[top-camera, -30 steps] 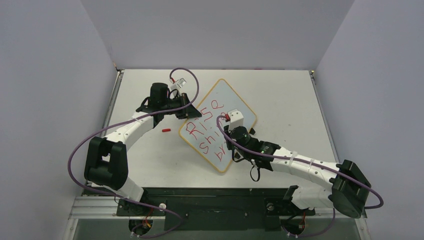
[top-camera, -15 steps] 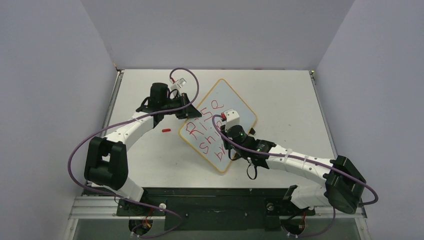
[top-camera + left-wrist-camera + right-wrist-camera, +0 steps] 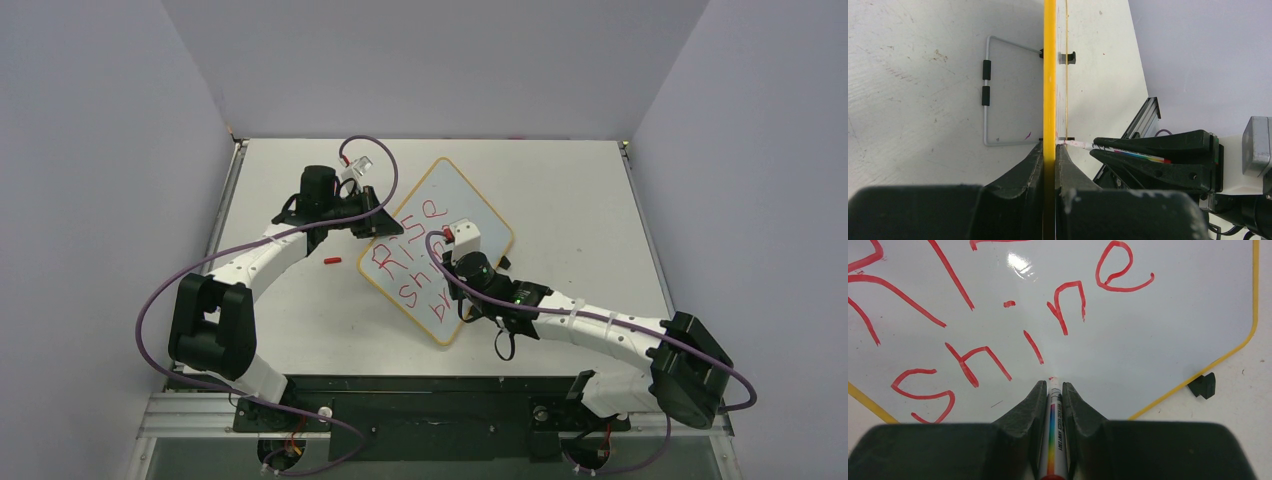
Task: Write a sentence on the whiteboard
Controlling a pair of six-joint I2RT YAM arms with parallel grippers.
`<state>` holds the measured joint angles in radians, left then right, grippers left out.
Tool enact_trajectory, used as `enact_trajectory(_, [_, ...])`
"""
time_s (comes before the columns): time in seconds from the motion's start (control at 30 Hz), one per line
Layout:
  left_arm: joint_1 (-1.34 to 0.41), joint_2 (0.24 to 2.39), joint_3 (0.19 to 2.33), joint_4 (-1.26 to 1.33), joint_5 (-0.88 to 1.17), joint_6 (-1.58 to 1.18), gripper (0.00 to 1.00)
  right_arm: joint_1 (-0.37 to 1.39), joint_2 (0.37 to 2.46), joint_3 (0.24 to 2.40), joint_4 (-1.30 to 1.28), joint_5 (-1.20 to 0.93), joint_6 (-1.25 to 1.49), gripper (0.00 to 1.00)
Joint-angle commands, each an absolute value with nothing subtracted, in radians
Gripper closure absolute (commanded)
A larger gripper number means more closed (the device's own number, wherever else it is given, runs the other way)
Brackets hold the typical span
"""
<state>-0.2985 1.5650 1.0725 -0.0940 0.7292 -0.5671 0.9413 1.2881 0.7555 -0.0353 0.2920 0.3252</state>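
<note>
From above, the whiteboard (image 3: pixel 435 250) lies mid-surface (image 3: pixel 560 190), turned corner-up like a diamond, with red words partly hidden under the right arm. A small red cap (image 3: pixel 333 261) lies on the surface to its left, apart from it. The left pincer (image 3: pixel 368 222) sits at the board's left edge and the right pincer (image 3: pixel 462 262) over its middle, but this view does not show how either grips.

The left wrist view does. The left pincer is shut narrow on the board's yellow frame (image 3: pixel 1049 75), seen edge-on. A thin wire stand (image 3: pixel 986 90) shows beside the frame. The right pincer is clamped on a marker (image 3: pixel 1118 150) whose tip meets the board's face.

The right wrist view shows the writing closer: "shine" in full, with the marker held tight just below the "i". A black clip (image 3: pixel 1203 385) lies just outside the frame.
</note>
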Motion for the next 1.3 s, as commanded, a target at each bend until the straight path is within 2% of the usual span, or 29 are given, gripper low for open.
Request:
enact_trajectory(0.0, [-0.299,1.537,1.112,-0.059,0.692,-0.516,1.0,0.936,1.267,0.743,-0.023,0.305,0.335,1.0])
enact_trajectory(0.33, [-0.299,1.541,1.114,-0.058,0.69,-0.517,1.0,0.93,1.239,0.773,-0.028,0.316,0.335,1.0])
enact_trajectory(0.7, [-0.3,1.54,1.113,-0.061,0.692,-0.516,1.0,0.844,1.224,0.792,-0.028,0.275,0.32,1.0])
enact_trajectory(1.27, [-0.3,1.544,1.112,-0.059,0.691,-0.515,1.0,0.763,1.284,0.826,0.005,0.196,0.326,1.0])
